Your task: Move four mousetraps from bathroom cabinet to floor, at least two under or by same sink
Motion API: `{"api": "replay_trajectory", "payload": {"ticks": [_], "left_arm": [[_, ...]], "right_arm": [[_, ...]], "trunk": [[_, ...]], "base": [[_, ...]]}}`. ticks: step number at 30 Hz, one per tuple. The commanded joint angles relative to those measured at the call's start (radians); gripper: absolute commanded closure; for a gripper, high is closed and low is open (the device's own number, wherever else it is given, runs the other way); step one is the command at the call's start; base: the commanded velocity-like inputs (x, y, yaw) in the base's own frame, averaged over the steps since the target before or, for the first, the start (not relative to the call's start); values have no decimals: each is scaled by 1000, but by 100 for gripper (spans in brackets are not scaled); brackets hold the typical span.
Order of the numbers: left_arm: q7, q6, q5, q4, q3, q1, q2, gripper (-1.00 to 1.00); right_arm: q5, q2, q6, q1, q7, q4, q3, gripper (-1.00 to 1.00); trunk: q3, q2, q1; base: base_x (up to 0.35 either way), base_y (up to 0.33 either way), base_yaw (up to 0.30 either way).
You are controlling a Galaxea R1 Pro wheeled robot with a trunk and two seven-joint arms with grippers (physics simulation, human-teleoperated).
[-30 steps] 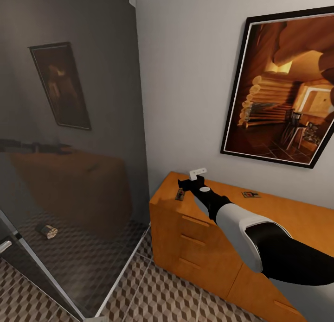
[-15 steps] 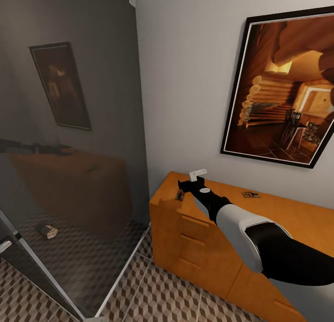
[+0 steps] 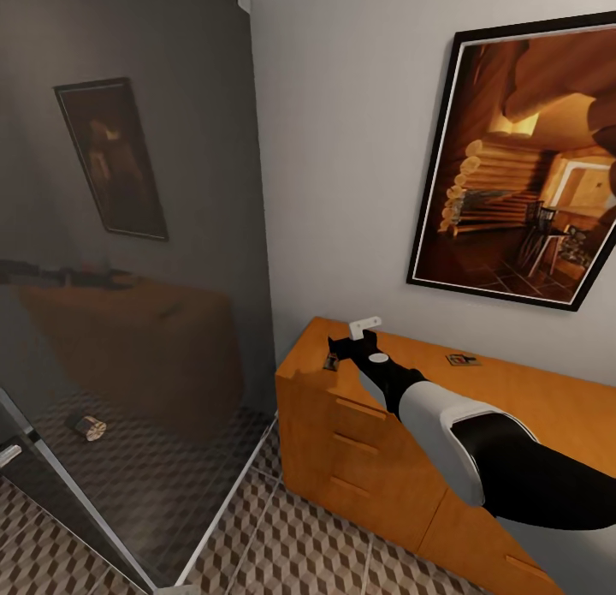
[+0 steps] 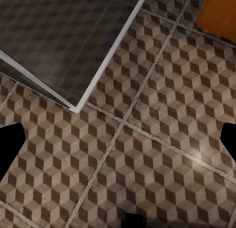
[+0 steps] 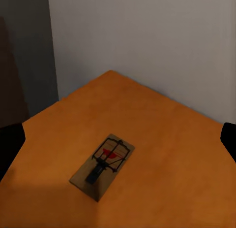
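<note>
Mousetraps [image 5: 102, 165] on orange cabinet [image 3: 530, 398] top, cube-tiled bathroom floor [image 4: 147, 154] below

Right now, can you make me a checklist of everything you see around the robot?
Surface: orange wooden cabinet top, flat; patterned floor below.
Job's things: one mousetrap near the cabinet's left corner, another mousetrap further right by the wall.
Clutter: small roll-like thing behind the dark glass.
Grippers: right gripper open, just beside the corner mousetrap; left gripper open above the floor, holding nothing.
Cables: nothing seen.
Surroundings: dark glass panel, framed picture, pale wall.
</note>
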Motion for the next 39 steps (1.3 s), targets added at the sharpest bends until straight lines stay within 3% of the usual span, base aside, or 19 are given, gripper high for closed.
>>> {"api": "replay_trajectory", "payload": {"ticks": [1, 39], "left_arm": [[3, -5, 3, 3, -8, -1, -1, -100], [2, -5, 3, 3, -8, -1, -1, -100]], "right_arm": [[6, 0, -3, -1, -4, 2, 3, -100], [7, 0, -6, 0, -4, 5, 3, -100]], "trunk": [[-2, -2, 1], [-2, -2, 1]], "base": [[0, 0, 0], [0, 0, 0]]}}
